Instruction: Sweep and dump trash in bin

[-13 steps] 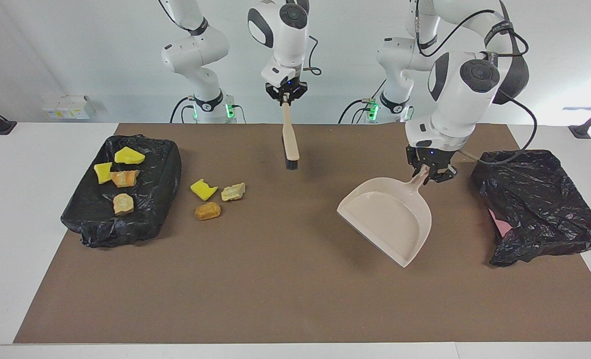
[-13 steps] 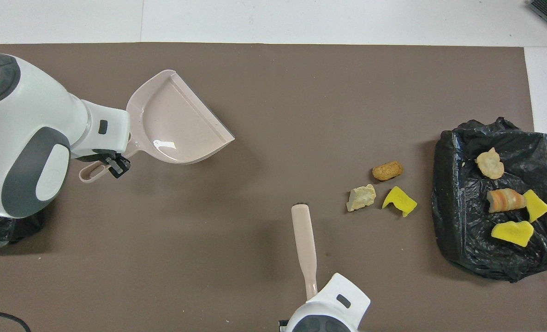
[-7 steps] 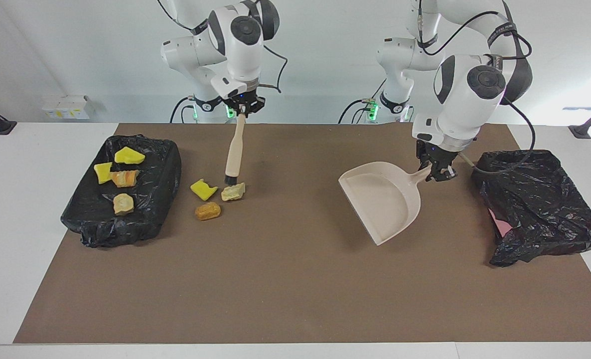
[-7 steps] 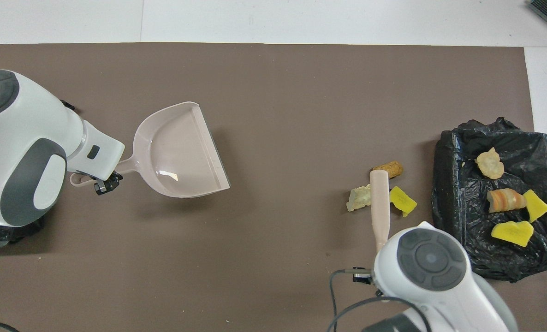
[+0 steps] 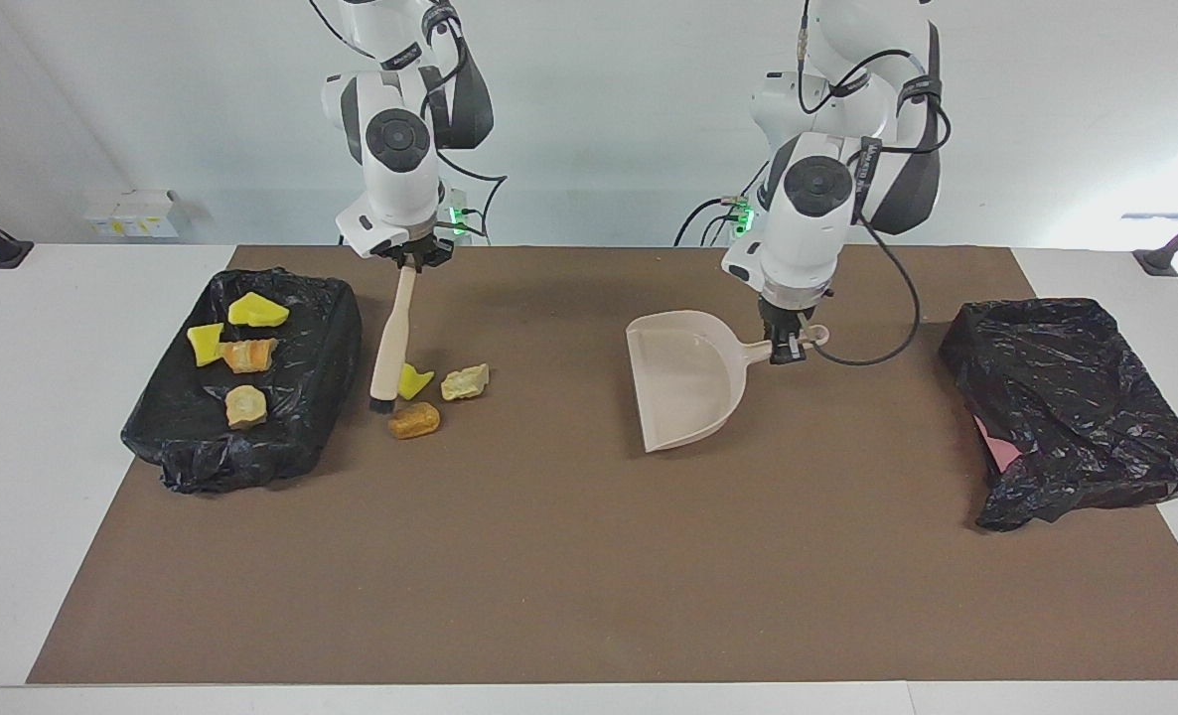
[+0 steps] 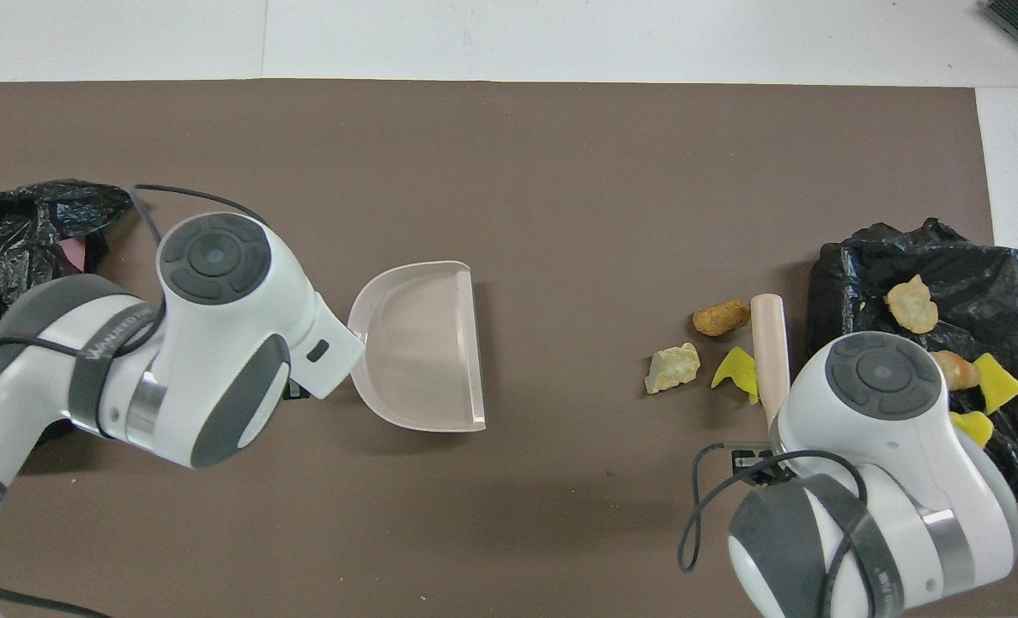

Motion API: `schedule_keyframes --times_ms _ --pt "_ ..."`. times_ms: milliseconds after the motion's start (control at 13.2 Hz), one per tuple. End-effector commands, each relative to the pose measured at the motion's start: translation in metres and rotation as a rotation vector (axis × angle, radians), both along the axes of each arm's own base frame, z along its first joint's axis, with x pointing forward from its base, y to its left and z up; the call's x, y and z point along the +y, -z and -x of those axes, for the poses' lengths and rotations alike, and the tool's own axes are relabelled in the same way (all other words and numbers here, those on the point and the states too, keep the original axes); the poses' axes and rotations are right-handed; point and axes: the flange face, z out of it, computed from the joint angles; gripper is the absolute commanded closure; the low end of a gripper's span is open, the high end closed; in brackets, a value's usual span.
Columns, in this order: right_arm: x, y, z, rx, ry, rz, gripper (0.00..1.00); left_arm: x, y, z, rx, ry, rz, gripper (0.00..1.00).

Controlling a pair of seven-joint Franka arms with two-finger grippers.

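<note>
Beside the loose trash (image 5: 428, 393), your right claw (image 5: 409, 260), clamping the brush (image 5: 391, 343), has arrived; your left claw (image 5: 786, 345), gripping the dustpan (image 5: 683, 382), has swung closer for sweeping.

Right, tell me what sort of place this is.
Probably a robotics lab bench: two robot arms fixed at a white table with a brown mat, staged trash, bare walls.
</note>
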Motion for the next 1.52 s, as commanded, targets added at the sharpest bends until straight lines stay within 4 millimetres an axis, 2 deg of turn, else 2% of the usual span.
schedule_keyframes --times_ms 0,76,152,304,380,608,760,912,1216,1444 --pt "-0.008 0.006 -0.004 -0.008 -0.039 -0.002 1.0 -0.018 0.005 0.025 -0.063 0.019 -0.048 1.0" --pt "-0.01 0.008 -0.004 -0.003 -0.041 -0.004 1.0 -0.035 0.013 0.035 -0.084 -0.008 -0.057 1.0" --pt "-0.014 0.022 -0.002 0.032 -0.03 0.004 1.0 -0.046 0.022 0.043 -0.102 -0.047 -0.053 1.0" --pt "-0.019 0.039 0.002 0.014 -0.044 0.051 1.0 -0.051 0.03 0.049 -0.119 -0.098 -0.056 1.0" --pt "-0.022 0.04 0.001 0.003 -0.057 0.082 1.0 -0.054 0.034 0.057 -0.118 -0.112 -0.06 1.0" --pt "-0.024 0.04 -0.001 -0.003 -0.069 0.097 1.0 -0.053 0.035 0.059 -0.114 -0.116 -0.064 1.0" --pt "-0.02 0.053 -0.002 0.025 -0.072 0.075 1.0 -0.053 0.035 0.059 -0.115 -0.114 -0.063 1.0" --pt "-0.002 0.071 -0.004 0.041 -0.067 0.001 1.0 -0.053 0.035 0.058 -0.116 -0.115 -0.062 1.0" --pt "0.061 0.071 0.007 0.046 -0.116 -0.118 1.0 -0.053 0.035 0.059 -0.115 -0.114 -0.063 1.0" --pt "0.097 0.067 0.008 0.043 -0.125 -0.198 1.0 -0.053 0.035 0.06 -0.112 -0.117 -0.066 1.0"
